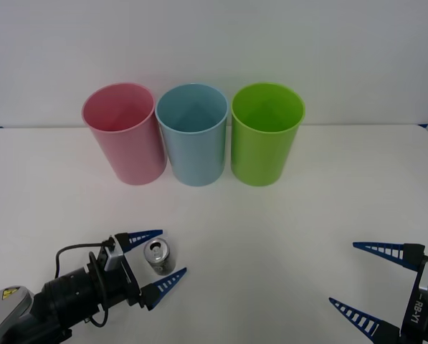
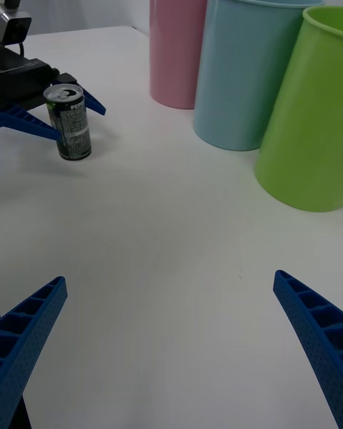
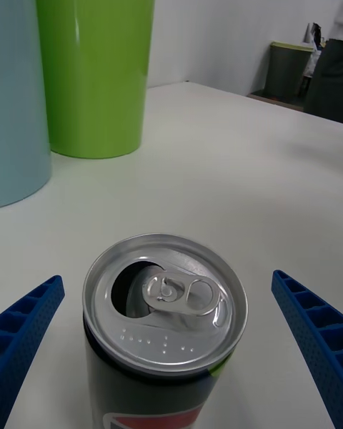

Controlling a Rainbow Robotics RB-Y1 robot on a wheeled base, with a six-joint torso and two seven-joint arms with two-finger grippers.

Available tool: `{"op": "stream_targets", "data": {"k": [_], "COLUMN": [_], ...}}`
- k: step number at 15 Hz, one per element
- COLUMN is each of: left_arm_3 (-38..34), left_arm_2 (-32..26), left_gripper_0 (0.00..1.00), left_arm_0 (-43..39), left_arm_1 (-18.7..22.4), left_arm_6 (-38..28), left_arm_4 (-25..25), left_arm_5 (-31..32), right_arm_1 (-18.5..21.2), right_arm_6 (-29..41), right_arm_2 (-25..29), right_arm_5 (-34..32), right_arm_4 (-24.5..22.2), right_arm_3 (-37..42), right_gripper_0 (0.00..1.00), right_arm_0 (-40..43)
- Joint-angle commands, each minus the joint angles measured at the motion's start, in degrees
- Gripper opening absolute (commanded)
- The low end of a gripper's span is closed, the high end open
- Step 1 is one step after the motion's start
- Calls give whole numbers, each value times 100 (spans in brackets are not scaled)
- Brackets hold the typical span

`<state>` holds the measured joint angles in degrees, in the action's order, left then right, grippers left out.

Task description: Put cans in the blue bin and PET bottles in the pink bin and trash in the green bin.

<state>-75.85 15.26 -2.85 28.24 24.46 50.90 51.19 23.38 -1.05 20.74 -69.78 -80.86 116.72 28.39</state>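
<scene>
The can (image 1: 157, 256) stood upright on the white table (image 1: 271, 236) in the lower left of the front view. It was small, with a silver top, an open tab hole and a dark body. The left gripper (image 1: 156, 259) was spread wide around it, a blue finger on each side, not squeezing. At the top middle stood the pink bin (image 1: 125, 135), the blue bin (image 1: 193, 135) and the green bin (image 1: 265, 134) in a row, and nothing could be seen inside them. The right gripper (image 1: 364, 281) waited with its fingers apart at the lower right.
</scene>
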Motion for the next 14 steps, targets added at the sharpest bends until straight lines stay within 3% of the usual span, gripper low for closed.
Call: {"op": "stream_targets", "data": {"k": [1, 2, 4, 5, 7, 14], "left_arm_3": [8, 0, 26, 26, 26, 26], "left_arm_2": [-5, -5, 3, 3, -5, 3], "left_gripper_0": [74, 51, 15, 7, 1, 2], "left_arm_0": [30, 30, 30, 30, 30, -32], "left_arm_1": [-3, -3, -3, -20, -64, -161], "left_arm_6": [50, 59, 67, 59, 59, 129], "left_arm_4": [95, 122, 157, 166, 218, 131], "left_arm_5": [-66, -66, -75, -75, -66, -66], "right_arm_1": [0, 0, 0, 0, 0, 0], "right_arm_6": [0, 0, 0, 0, 0, 0], "right_arm_2": [0, 0, 0, 0, 0, 0], "right_arm_5": [0, 0, 0, 0, 0, 0], "right_arm_4": [0, 0, 0, 0, 0, 0], "right_arm_3": [0, 0, 0, 0, 0, 0], "right_gripper_0": [100, 100, 100, 100, 100, 100], "right_arm_0": [0, 0, 0, 0, 0, 0]}}
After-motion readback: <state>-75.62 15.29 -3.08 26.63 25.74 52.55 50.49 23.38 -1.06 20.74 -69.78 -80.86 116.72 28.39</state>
